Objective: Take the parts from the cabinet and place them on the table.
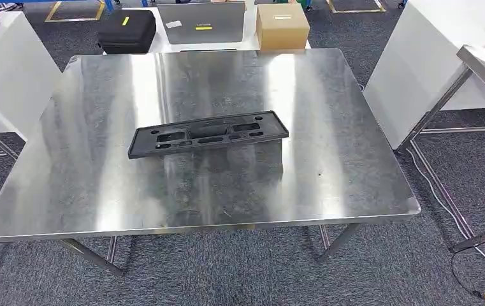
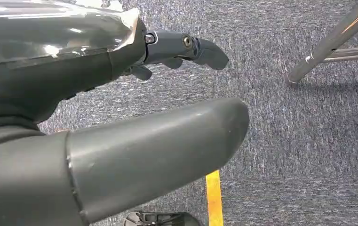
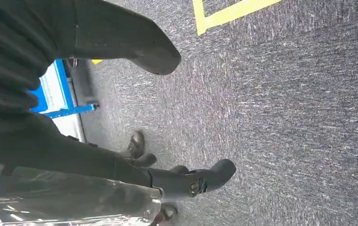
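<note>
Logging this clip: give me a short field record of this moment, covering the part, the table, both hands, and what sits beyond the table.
part: black plastic part, lying flat near the middle of the steel table
left hand: empty, fingers apart, over grey carpet
right hand: empty, fingers apart, over grey carpet
beyond table: black case, grey laptop, cardboard box
task state: one part is on the table, untouched by either hand

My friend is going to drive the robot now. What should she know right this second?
Left hand: hangs over the carpet, holding nothing, fingers apart.
Right hand: also hangs over the carpet, holding nothing.
Black plastic part: lies flat near the middle of the steel table, no hand touching it.
Done: that part is on the table.
Left: the views don't tell whether more parts wait in the cabinet; check there next.
</note>
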You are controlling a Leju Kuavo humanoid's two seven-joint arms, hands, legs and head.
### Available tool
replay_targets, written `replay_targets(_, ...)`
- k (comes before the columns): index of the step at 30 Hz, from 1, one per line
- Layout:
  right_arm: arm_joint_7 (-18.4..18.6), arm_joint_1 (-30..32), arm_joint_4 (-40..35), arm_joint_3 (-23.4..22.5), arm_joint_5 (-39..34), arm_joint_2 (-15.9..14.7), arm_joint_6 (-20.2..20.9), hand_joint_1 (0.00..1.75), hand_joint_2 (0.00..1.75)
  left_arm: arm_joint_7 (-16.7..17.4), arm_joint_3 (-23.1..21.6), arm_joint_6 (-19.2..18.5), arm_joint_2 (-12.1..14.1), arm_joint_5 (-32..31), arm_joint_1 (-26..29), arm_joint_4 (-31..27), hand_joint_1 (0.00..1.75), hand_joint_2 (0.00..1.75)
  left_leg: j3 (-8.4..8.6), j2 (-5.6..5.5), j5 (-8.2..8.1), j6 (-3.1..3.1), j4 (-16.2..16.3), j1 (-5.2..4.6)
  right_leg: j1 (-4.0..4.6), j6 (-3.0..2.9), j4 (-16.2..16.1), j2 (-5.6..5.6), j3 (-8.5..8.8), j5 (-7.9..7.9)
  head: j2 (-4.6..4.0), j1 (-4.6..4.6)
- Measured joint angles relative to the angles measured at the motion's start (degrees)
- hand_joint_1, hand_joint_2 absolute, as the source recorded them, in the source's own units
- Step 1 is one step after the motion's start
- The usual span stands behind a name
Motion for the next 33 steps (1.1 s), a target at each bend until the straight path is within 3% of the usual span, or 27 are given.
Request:
replay_targets(12,0.00,0.00,0.00,0.00,0.00,0.02,-0.02,0.00,1.75,0.00,0.00,-0.07,0.00,0.09,0.00,0.00,0.00,0.00,-0.02,0.00,0.00,0.00,0.04,-0.03,-0.07,0.01,-0.02,0.00,0.10,0.02,0.00,0.00)
replay_targets(19,0.00,0.01,0.00,0.00,0.00,0.02,-0.02,0.00,1.75,-0.09,0.00,-0.09,0.00,0.18,0.00,0.00,0.00,0.00,-0.07,0.00,-0.03,0.08,0.15,-0.37,-0.39,0.35,-0.04,0.00,0.41,0.16,0.00,0.00)
replay_targets(22,-0.02,0.01,0.00,0.00,0.00,0.11,0.00,0.00,1.75,-0.15,0.02,-0.07,0.07,0.28,0.00,0.00,0.00,0.00,-0.21,0.00,-0.15,0.54,0.38,-0.54,-0.57,0.71,-0.08,0.00,0.40,0.20,0.00,0.00)
replay_targets(25,-0.18,0.00,0.00,0.00,0.00,0.13,0.00,0.00,1.75,-0.28,0.02,-0.07,0.11,0.33,0.00,0.00,0.00,0.00,-0.35,-0.01,0.03,1.12,0.48,-0.73,-0.73,1.47,-0.48,0.00,0.51,0.53,0.00,-0.02)
replay_targets(26,-0.20,-0.01,0.00,0.00,0.00,0.13,0.00,0.00,1.75,-0.31,0.00,-0.07,0.11,0.35,-0.02,-0.02,0.00,0.00,-0.16,0.00,0.50,1.69,-0.32,-0.45,-0.49,1.72,-0.50,0.03,0.50,0.53,0.00,-0.02)
replay_targets(28,-0.26,-0.02,0.00,0.00,-0.02,0.07,0.00,0.00,1.75,-0.39,0.00,-0.07,-0.02,0.35,-0.02,-0.02,0.00,0.00,-0.11,0.31,1.12,2.41,-0.90,0.02,-0.51,0.90,3.78,-0.14,-1.35,-2.42,0.00,0.11)
replay_targets(29,-0.26,0.00,0.00,0.00,-0.02,0.13,0.00,0.00,1.75,-0.39,0.02,-0.07,0.04,0.35,-0.01,-0.02,0.00,0.00,-0.27,0.36,1.21,2.56,-0.90,0.03,-0.51,0.46,7.57,-0.14,-3.15,-4.40,0.00,0.33)
replay_targets(30,-0.28,0.02,0.00,0.00,-0.02,0.13,0.00,0.00,1.75,-0.39,0.02,-0.07,0.04,0.44,0.00,0.00,0.00,0.00,-0.54,0.46,1.31,2.67,-0.88,-0.07,-0.55,0.11,13.41,-0.14,-5.82,-6.90,0.00,0.28)
replay_targets(31,-0.28,0.12,0.00,0.00,-0.02,0.13,0.00,0.00,1.75,-0.39,0.02,-0.07,0.04,0.44,0.00,0.00,0.00,0.00,-0.77,0.46,1.43,2.69,-0.84,-0.17,-0.51,0.11,17.55,-0.13,-7.67,-8.27,0.00,0.33)
replay_targets(32,-0.28,0.24,0.00,0.00,-0.02,0.11,0.00,0.00,1.75,-0.39,0.02,-0.07,0.04,0.44,0.03,0.00,0.00,0.00,-0.89,0.45,1.56,2.62,-0.83,-0.23,-0.22,0.42,18.84,-0.12,-8.08,-8.36,0.00,0.31)
replay_targets(33,-0.28,0.25,0.00,-0.02,-0.02,0.02,0.00,0.00,1.75,-0.39,0.02,-0.07,-0.02,0.44,0.06,0.00,0.00,0.00,-0.96,0.42,1.66,2.49,-0.81,-0.27,-0.07,0.79,17.19,-0.12,-7.06,-7.50,0.00,0.31)
